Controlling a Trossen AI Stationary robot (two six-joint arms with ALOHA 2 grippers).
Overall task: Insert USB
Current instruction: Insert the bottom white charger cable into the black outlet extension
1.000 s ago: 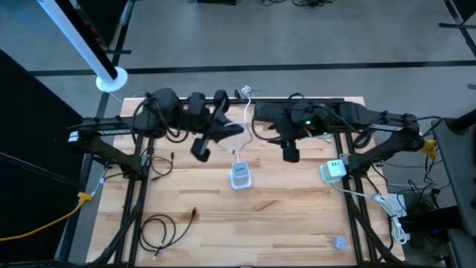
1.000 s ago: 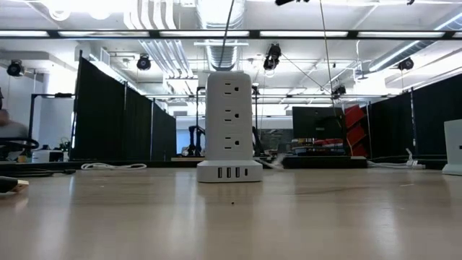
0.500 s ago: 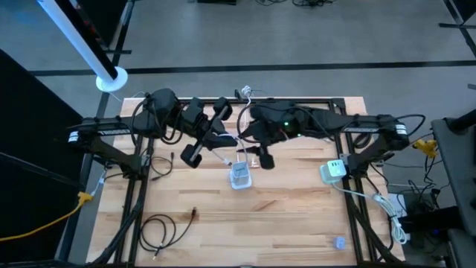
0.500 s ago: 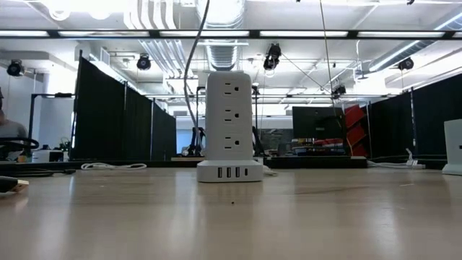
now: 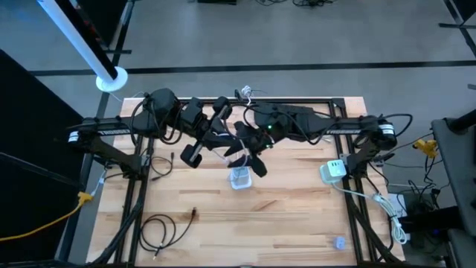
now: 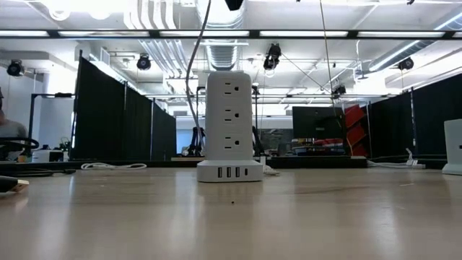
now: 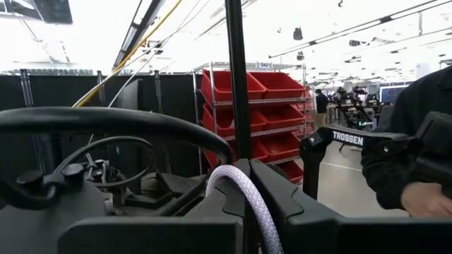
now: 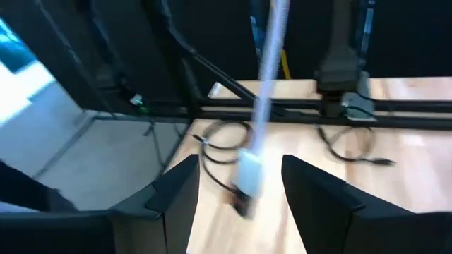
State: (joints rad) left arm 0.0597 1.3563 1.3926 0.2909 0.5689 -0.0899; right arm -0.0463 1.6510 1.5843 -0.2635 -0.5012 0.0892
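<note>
Your right gripper (image 5: pixel 256 167) has swung in over the white power tower (image 5: pixel 239 177) mid-table, fingers parted around the dangling white braided USB cable (image 8: pixel 263 92), ungripped; the left gripper (image 5: pixel 192 156) stays clenched on it. Handover looks next.

Both arms crowd above the power tower (image 5: pixel 239 178).

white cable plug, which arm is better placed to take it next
Right. The right gripper is open with the plug hanging between its fingers, above the power tower. The left gripper is shut on the white cable.
</note>
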